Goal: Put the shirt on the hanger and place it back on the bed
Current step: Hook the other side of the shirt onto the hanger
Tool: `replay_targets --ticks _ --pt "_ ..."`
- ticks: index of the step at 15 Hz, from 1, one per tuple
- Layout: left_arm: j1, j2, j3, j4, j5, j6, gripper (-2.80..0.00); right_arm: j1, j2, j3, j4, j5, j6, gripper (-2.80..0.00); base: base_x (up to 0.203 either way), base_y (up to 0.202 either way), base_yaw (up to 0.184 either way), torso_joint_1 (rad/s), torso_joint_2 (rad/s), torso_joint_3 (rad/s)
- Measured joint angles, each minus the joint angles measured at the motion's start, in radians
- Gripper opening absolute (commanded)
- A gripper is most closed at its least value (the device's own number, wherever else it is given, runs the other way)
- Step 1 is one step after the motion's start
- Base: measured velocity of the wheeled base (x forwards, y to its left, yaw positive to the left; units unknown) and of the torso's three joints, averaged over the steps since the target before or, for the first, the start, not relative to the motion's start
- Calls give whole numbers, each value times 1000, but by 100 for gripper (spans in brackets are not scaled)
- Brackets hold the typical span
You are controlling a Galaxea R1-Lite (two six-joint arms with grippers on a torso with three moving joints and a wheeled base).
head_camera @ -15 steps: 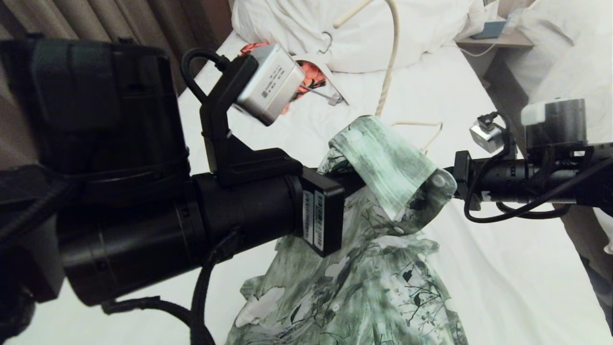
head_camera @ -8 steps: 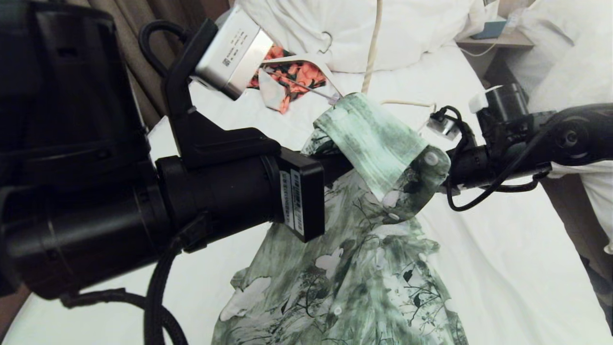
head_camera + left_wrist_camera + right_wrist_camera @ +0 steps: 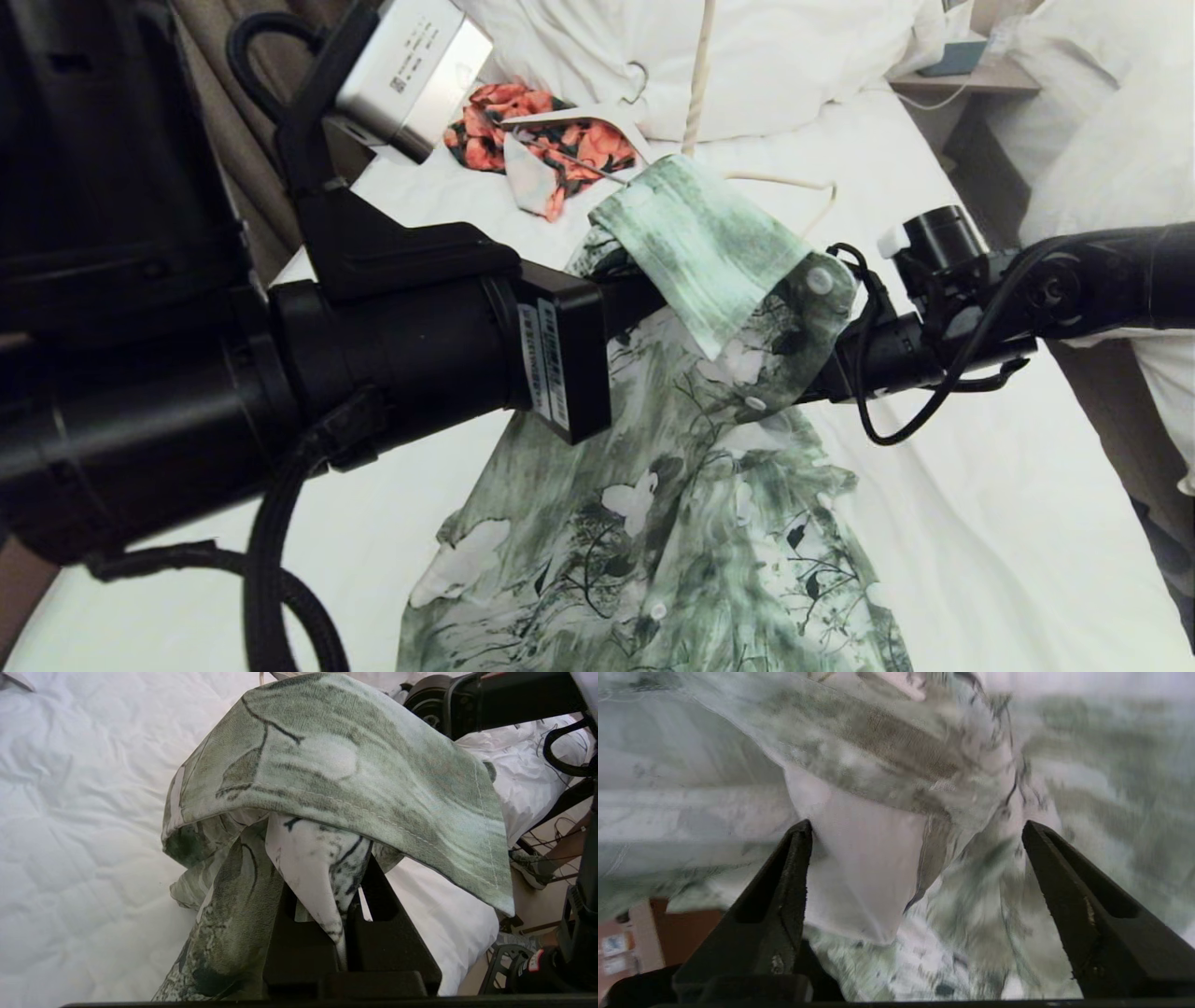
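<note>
Arms meet over the bed point(image 3: 980, 523) from opposite sides. Left arm fills the left half of the head view, reaching level toward centre; left gripper point(image 3: 343, 933) is clamped shut on a fold of the shirt point(image 3: 672, 523) near the collar, which drapes over its fingers while the body hangs down onto the sheet. Beyond, the hanger point(image 3: 693, 84) rises past the collar, its lower end hidden by cloth, a cream wire end showing just right of the collar. An orange-red garment point(image 3: 560, 145) lies near the duvet point(image 3: 775, 65). Right gripper point(image 3: 917, 858) comes in level from the right, fingers spread wide, shirt fabric loose between them, its tips hidden behind the collar in the head view. Bare sheet lies right of the shirt, up to the bed's edge.
</note>
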Motion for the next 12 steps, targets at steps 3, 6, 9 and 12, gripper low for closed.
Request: replay_targets --ticks 3,6,9,12 --pt "1 -1 0 0 0 0 -280 12 15 1 -46 -1 1 0 0 0 0 0 0 0" --pt "2 -5 -1 0 1 0 -280 33 34 1 -79 1 2 0 0 0 0 0 0 0" --pt "2 -9 -1 0 0 1 -280 55 50 1 -137 1 10 0 0 0 0 0 0 0" --pt "2 -11 -1 0 0 0 -280 71 54 -2 -173 2 38 -280 0 0 0 0 0 0"
